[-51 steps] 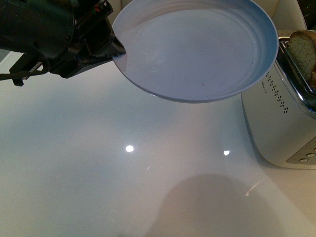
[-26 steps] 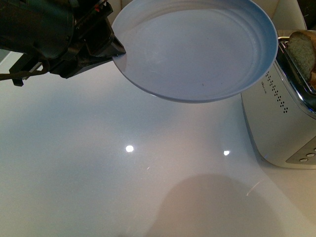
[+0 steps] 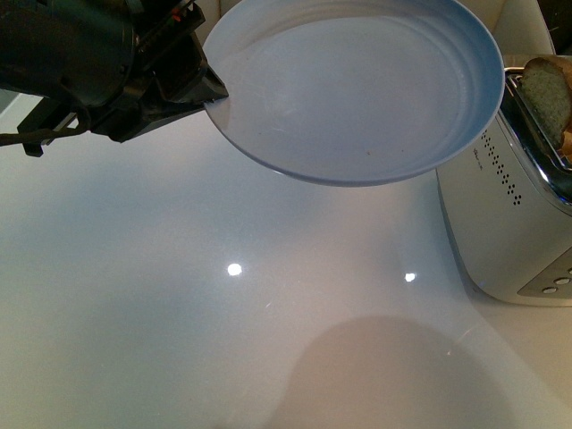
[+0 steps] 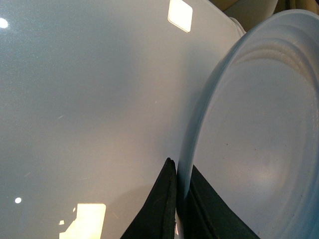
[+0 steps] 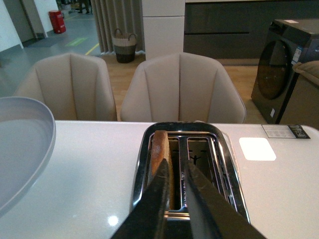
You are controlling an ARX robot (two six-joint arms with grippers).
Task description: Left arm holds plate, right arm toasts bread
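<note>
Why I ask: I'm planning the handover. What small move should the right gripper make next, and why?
Probably nudge the right gripper sideways so its fingers straddle the bread. The slice stands out of the toaster slot, in line with one finger rather than the gap, and the left gripper holds the empty plate beside it.

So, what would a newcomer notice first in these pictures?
The big pale blue plate fills the upper middle of the front view, held in the air above the white table, its rim pinched by the left gripper. At the right edge, a slice of bread stands out of the toaster.
</note>
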